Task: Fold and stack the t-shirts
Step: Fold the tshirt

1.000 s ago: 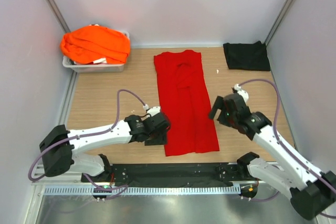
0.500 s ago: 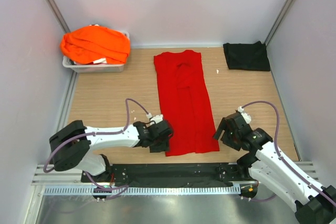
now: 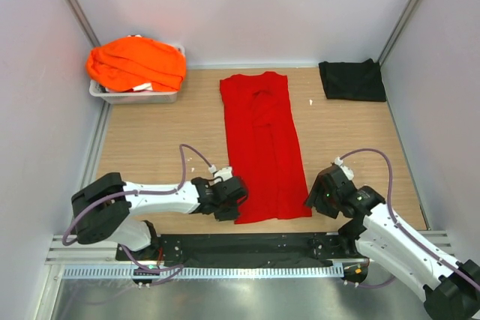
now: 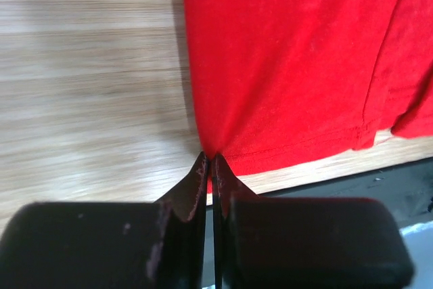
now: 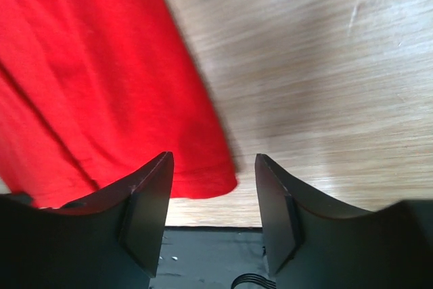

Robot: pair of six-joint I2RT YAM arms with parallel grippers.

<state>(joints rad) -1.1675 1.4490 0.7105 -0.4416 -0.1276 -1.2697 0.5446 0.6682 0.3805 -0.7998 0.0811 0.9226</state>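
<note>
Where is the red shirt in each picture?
Top external: red t-shirt lies flat in the centre.
Left wrist: red t-shirt fills the upper right, corner in the left pincer.
Right wrist: red t-shirt fills the upper left.
Shared landmark: black rail just below its hem.

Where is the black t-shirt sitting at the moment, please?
In the top external view, the black t-shirt lies folded in the far right corner of the table, to the right of the red t-shirt.

White arms [image 3: 154,194], black joints [image 3: 96,200], looping purple cables [image 3: 181,157] (thin)
</note>
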